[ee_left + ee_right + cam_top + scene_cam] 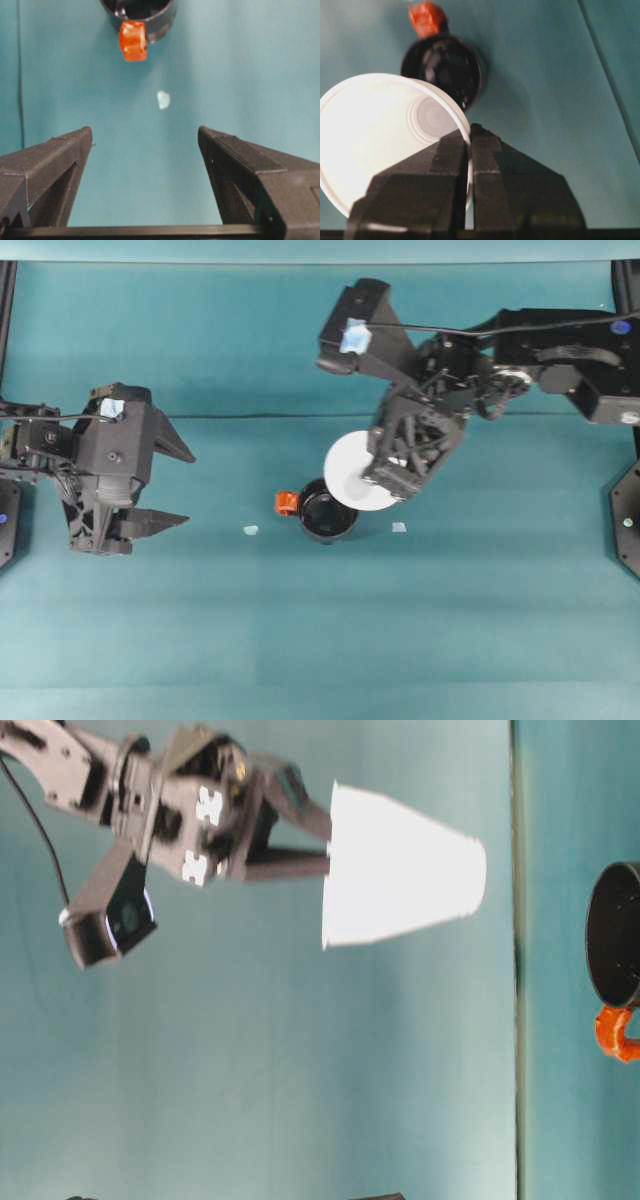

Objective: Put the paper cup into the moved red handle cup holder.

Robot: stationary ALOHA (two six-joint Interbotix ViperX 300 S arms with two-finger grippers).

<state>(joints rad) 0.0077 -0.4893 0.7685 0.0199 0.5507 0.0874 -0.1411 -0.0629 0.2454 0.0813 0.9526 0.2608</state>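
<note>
We have the paper cup (352, 472) pinched by its rim in the right gripper (468, 132), fingers together on its wall, lifted above the worktop (480, 620) beside the red handle cup holder (326, 510). Lowering it in remains. Our left gripper (145, 145) waits, fingers apart.

Paper cup (352, 472): right part of rim hidden under right gripper (385, 480) in overhead view; near rim covered by closed fingers (445, 175) in right wrist view

Red handle cup holder (142, 12): far part cut by top edge in left wrist view; cut by picture edge in table-level view, base unseen

Holder's near side masked by cup in right wrist view

Small pale scrap (163, 99) on table: blurred, material undeterminable

Left gripper (145, 140): finger bases cut off by frame
</note>
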